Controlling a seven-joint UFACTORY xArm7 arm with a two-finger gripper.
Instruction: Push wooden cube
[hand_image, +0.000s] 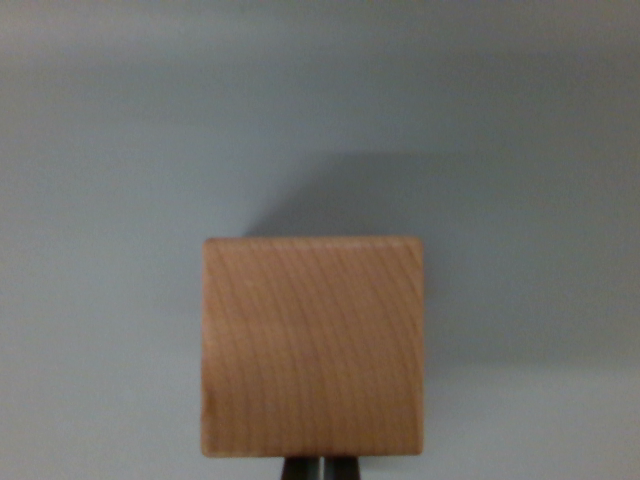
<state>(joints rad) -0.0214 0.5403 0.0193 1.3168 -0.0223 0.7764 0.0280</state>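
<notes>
wooden cube sits low in the wrist view, roughly centred – light tan wood with fine curved grain lines across the face we see. edges look slightly rounded, sides square to the frame, resting flat on a plain pale grey surface – a bit blurry overall.

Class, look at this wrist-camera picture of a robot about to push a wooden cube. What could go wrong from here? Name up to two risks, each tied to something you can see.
1. The gripper shows only as two narrow dark tips at the wooden cube's near edge. Such a small contact may let the cube twist rather than slide straight.
2. The cube fills the lower centre of the view and hides the contact, so slipping off could go unnoticed.
</notes>
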